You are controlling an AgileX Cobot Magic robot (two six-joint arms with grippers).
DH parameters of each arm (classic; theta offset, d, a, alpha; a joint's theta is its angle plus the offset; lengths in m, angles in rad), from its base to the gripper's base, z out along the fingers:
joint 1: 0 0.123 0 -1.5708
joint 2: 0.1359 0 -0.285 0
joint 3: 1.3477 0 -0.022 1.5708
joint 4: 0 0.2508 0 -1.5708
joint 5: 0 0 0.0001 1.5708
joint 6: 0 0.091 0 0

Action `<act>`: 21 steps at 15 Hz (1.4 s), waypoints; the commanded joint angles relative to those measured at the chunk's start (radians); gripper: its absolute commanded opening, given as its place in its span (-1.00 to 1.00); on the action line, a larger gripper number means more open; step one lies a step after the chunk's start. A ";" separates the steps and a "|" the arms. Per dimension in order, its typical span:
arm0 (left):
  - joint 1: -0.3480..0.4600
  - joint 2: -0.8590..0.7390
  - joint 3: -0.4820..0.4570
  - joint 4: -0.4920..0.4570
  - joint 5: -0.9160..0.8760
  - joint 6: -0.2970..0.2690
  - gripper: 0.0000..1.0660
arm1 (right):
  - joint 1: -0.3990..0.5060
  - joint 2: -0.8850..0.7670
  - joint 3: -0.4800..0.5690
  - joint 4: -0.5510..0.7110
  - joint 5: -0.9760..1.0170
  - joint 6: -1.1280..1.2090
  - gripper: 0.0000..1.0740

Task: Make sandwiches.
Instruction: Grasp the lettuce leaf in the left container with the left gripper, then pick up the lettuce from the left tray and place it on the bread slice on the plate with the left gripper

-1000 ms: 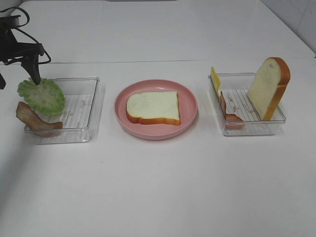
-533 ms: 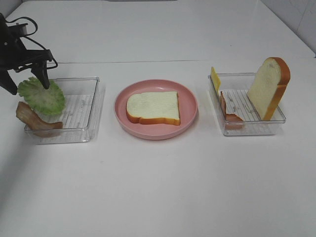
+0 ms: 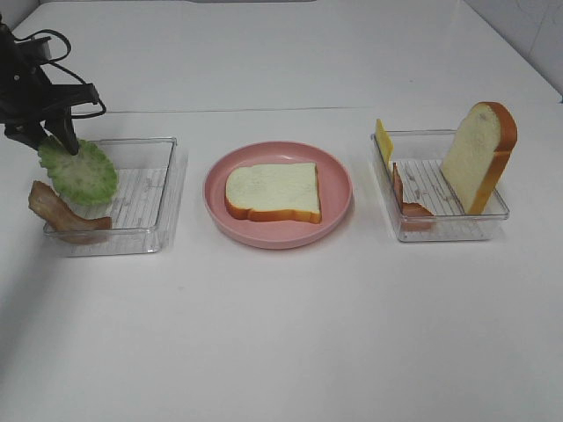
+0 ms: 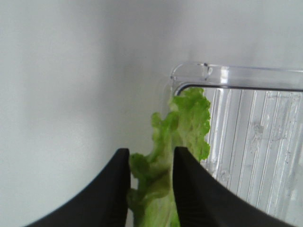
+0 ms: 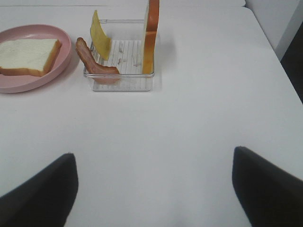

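Observation:
My left gripper (image 3: 54, 141) stands at the far left end of the left tray (image 3: 149, 189), shut on the far edge of the green ruffled lettuce (image 3: 79, 171). The left wrist view shows the lettuce (image 4: 182, 127) squeezed between both black fingers of that gripper (image 4: 150, 161). A brown-red bacon strip (image 3: 62, 214) lies over the same tray's front left corner. One bread slice (image 3: 273, 191) lies flat on the pink plate (image 3: 347, 189). My right gripper (image 5: 152, 157) is open over bare table, well short of the right tray (image 5: 118, 85).
The right tray (image 3: 440, 230) holds a second bread slice (image 3: 479, 154) standing on edge, a yellow cheese square (image 3: 384, 141) leaning at its far left corner and a bacon strip (image 3: 409, 200). The white table stretches around all three containers.
My left gripper came down onto the lettuce's far edge and its fingers closed on the leaf, which shifted slightly. The right side is unchanged.

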 commanded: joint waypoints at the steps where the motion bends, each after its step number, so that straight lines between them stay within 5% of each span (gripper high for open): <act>1: 0.000 0.000 0.006 -0.013 0.000 -0.007 -0.66 | -0.006 -0.013 0.000 0.002 -0.011 -0.008 0.54; 3: 0.000 -0.008 0.006 -0.013 0.001 -0.007 -1.00 | -0.006 -0.013 0.000 0.002 -0.011 -0.008 0.54; 11: 0.000 -0.092 -0.013 -0.114 0.051 0.027 -1.00 | -0.006 -0.013 0.000 0.002 -0.011 -0.008 0.54; 14: 0.000 -0.146 -0.014 -0.230 0.041 0.073 -1.00 | -0.006 -0.013 0.000 0.002 -0.011 -0.008 0.54; 18: -0.025 -0.156 -0.015 -0.557 0.028 0.219 -1.00 | -0.006 -0.013 0.000 0.002 -0.011 -0.008 0.54; 21: -0.095 -0.156 -0.015 -0.605 -0.024 0.240 -1.00 | -0.006 -0.013 0.000 0.002 -0.011 -0.008 0.54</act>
